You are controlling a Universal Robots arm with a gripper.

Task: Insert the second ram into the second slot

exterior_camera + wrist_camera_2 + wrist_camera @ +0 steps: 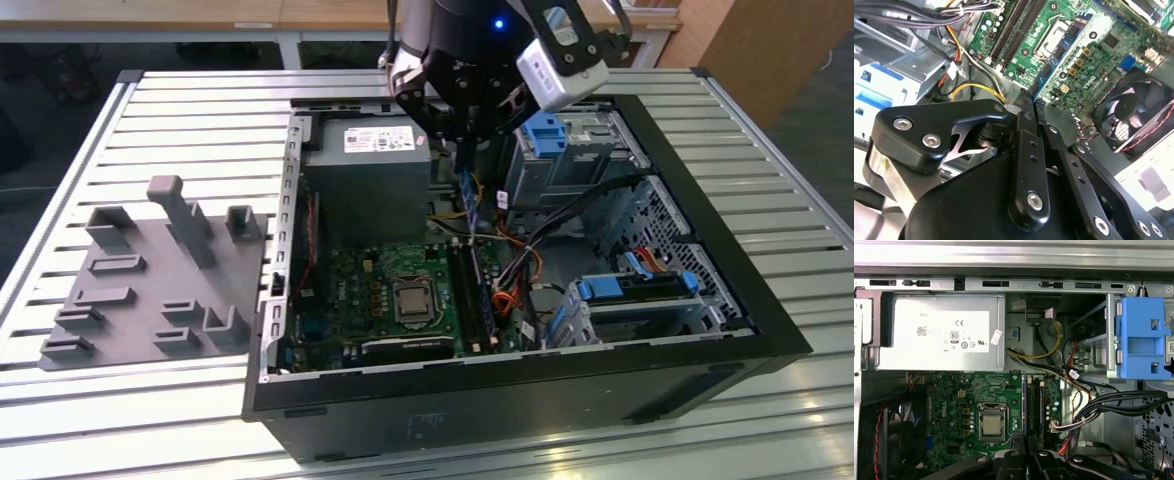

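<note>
My gripper [465,150] hangs above the open computer case [747,300], over the motherboard [380,290]. It is shut on the second ram [466,188], a thin blue board that points down from the fingers. In the second wrist view the ram [1064,50] runs out from between the black fingertips [1026,107] towards the board. In the first wrist view the ram [1024,405] shows edge-on, lined up beside the dark memory slots [1035,405]. It is still above the slots [470,290], not seated. I cannot tell whether any slot is filled.
A grey power supply [367,170] sits just behind the slots. Blue drive caddies [547,130] and bundled cables [534,235] crowd the exterior view's right. A case fan [1131,115] and the processor socket [991,426] lie on the same side of the slots. A grey fixture plate [147,280] lies outside the case.
</note>
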